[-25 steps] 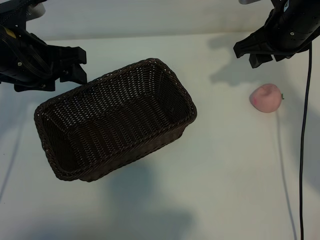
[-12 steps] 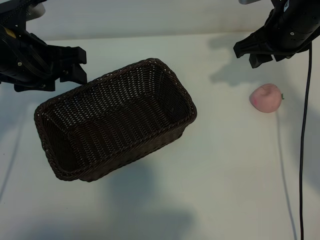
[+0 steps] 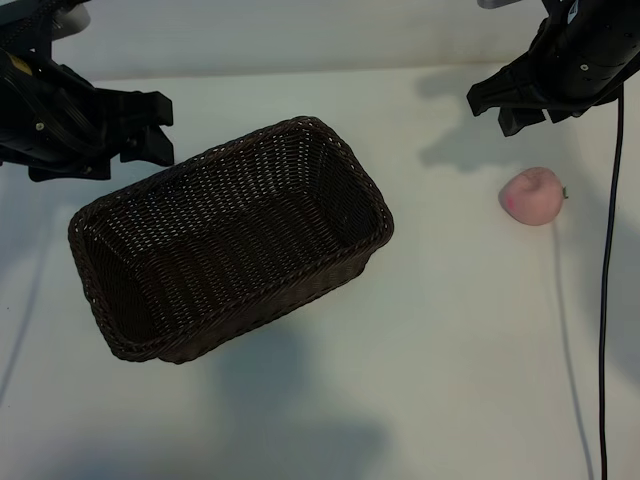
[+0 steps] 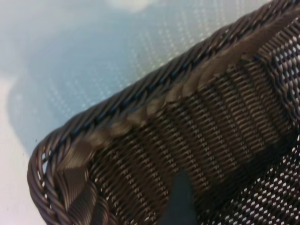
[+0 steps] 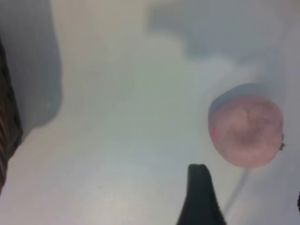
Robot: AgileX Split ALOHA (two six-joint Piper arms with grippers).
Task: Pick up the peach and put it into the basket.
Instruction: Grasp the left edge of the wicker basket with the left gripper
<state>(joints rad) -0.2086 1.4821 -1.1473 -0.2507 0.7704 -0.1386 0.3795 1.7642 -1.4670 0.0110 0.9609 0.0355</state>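
Beside right pincer point(image 3: 508, 108) — peach point(image 3: 531, 196), unobscured.

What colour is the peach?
Pale pink with a darker pink blush; the peach shows best in the right wrist view.

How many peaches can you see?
1. The peach sits on the table, to the right of the basket, just below the right claw. None shows inside the basket.

Pink peach point(image 3: 531, 196) lies well apart from empty wicker basket point(image 3: 230, 240)
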